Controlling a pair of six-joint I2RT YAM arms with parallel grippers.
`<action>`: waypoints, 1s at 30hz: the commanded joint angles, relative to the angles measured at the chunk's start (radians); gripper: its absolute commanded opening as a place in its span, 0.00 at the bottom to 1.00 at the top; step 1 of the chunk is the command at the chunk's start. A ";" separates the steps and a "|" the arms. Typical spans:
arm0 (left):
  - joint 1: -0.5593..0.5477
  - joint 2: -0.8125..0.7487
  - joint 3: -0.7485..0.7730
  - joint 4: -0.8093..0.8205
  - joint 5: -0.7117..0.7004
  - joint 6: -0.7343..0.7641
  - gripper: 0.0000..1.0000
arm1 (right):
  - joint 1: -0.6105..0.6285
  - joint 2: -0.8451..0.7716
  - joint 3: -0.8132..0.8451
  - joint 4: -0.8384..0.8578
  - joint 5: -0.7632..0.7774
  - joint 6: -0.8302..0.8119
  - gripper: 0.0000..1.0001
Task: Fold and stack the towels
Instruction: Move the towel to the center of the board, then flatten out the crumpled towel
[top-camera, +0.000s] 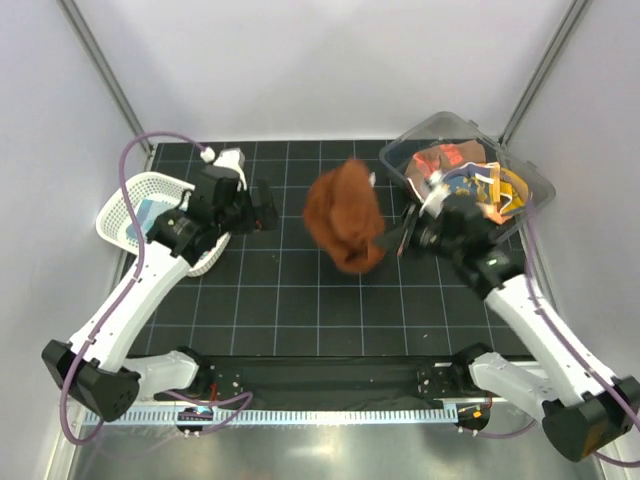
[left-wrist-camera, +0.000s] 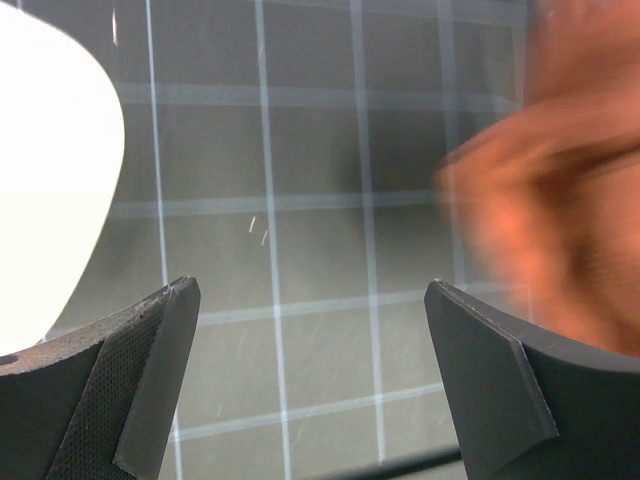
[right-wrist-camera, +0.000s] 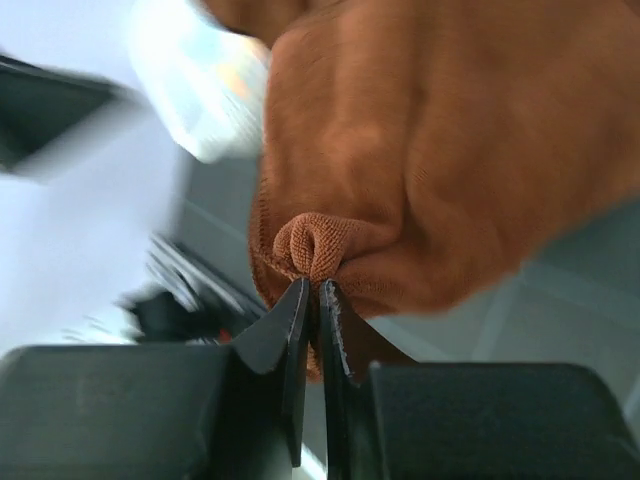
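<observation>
A plain rust-brown towel (top-camera: 347, 217) hangs bunched above the middle of the black grid mat, pinched at its lower right edge by my right gripper (top-camera: 392, 243). In the right wrist view the jaws of that gripper (right-wrist-camera: 313, 290) are shut on a fold of the brown towel (right-wrist-camera: 420, 150). Several more towels (top-camera: 470, 180), red-orange, yellow and blue, lie in the clear plastic bin (top-camera: 530, 182) at the back right. My left gripper (top-camera: 268, 205) stands open left of the hanging towel, apart from it. Its fingers (left-wrist-camera: 160, 350) frame bare mat, with the brown towel (left-wrist-camera: 560, 210) blurred at the right.
A white mesh basket (top-camera: 125, 208) sits at the left edge of the mat, beside the left arm. The black grid mat (top-camera: 300, 310) lies between the arms. Grey walls close in the back and both sides.
</observation>
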 joint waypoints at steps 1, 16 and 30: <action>0.000 -0.037 -0.120 -0.011 0.020 -0.030 1.00 | 0.049 -0.036 -0.309 0.063 0.072 0.102 0.15; -0.040 0.060 -0.389 0.172 -0.004 -0.214 0.92 | 0.078 0.091 -0.174 -0.060 0.292 -0.013 0.62; -0.040 0.324 -0.443 0.385 -0.093 -0.356 0.75 | 0.054 1.214 0.819 -0.205 0.313 -0.530 0.61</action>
